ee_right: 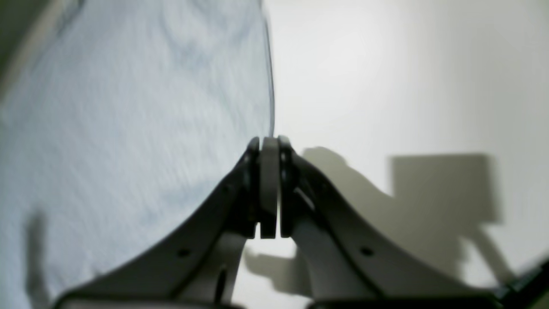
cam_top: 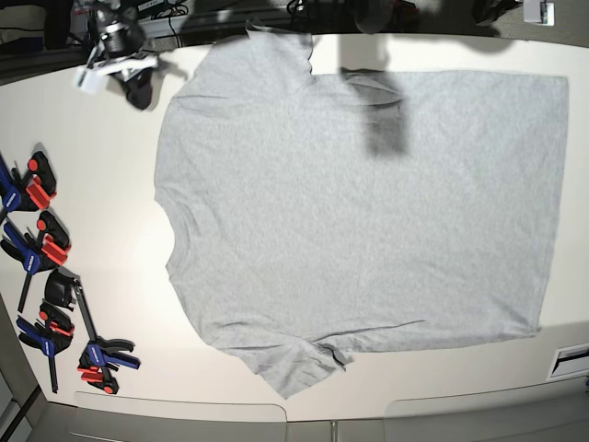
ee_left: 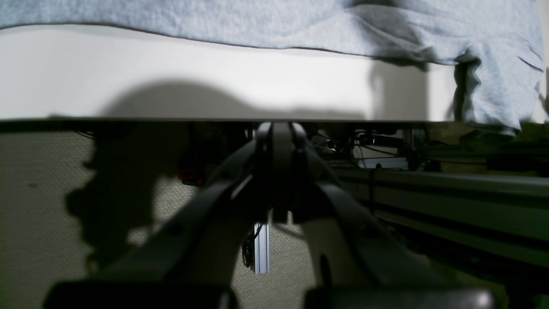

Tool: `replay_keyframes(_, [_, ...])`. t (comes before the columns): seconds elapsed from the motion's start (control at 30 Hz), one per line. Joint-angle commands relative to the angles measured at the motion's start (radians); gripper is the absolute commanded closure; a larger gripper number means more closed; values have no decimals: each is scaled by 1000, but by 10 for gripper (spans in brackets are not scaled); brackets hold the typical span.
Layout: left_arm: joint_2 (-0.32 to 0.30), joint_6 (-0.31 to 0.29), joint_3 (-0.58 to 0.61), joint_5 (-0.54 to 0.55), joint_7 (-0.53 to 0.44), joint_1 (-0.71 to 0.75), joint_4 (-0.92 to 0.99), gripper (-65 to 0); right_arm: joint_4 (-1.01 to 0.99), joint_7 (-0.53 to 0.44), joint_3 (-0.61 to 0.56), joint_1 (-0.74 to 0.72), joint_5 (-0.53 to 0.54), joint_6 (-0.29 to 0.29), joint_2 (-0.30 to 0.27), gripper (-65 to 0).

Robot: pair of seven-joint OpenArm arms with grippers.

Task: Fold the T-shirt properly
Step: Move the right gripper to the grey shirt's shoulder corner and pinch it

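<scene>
Cloth this soft and light, the T-shirt [cam_top: 368, 212] spread flat and plain side up across the white table [cam_top: 101, 239], will drape and slip, so I'd pinch hems or sleeve corners; both grippers are clamped empty

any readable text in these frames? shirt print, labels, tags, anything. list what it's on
No readable text in any view.
T-shirt: plain grey side up, no lettering showing.
White tag by the right gripper: too small to read.
Clamps at the table edge: no legible marking.
White label at the table corner: too small to read.
</scene>
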State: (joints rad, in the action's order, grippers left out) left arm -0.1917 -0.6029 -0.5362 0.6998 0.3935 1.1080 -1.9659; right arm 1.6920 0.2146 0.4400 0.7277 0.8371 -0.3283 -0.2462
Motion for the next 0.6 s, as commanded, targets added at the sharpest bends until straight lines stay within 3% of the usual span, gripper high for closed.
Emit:
replay_keyframes(0.0, [-3, -4, -6, 16, -19, 17, -12, 0, -1, -1, 32, -13, 37, -24, -9, 0])
replay_keyframes(0.13, [-3, -5, -6, 16, -19, 17, -12, 0, -63, 39, 106, -85, 93, -31, -9, 0])
replay_keyframes(0.3, [-3, -4, -6, 16, -19, 16, -12, 0, -88, 101, 109, -136, -104, -27, 19, 0])
replay_keyframes(0.47, [-3, -4, -6, 16, -19, 16, -12, 0, -88, 129, 101, -140, -113, -28, 78, -272])
replay_keyframes(0.53, [-3, -4, -6, 16, -19, 16, -12, 0, -88, 183, 86, -140, -93, -28, 90, -297])
replay_keyframes(0.57, [-3, -4, -6, 16, -19, 16, -12, -47, -88, 212, 74, -141, -74, -28, 93, -297])
